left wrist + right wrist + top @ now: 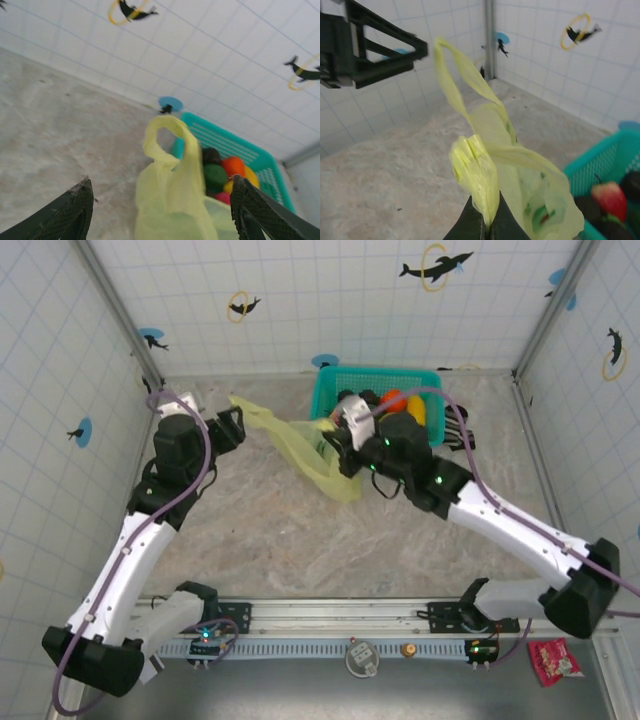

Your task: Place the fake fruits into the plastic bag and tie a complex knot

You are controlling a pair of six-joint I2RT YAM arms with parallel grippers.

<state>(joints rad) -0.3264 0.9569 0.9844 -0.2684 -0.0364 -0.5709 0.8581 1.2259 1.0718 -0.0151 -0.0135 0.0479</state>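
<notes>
Beside the teal basket (335, 381), right end effector (485, 226) pinches the crinkly, translucent yellow-green plastic bag (322, 466); left end effector (161, 182) gapes just short of a handle (189, 150).

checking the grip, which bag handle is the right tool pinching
The crumpled handle, clamped in the right tool; the other handle stands as an open loop.

Overhead camera, close wrist cameras sharing plastic bag (170, 200)

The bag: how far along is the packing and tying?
Early. Nothing looks done yet. In hand: the right gripper pinches the bag, and the left gripper is open and empty, just short of a handle. To do: fruits lie in the basket, and no knot is tied.
</notes>
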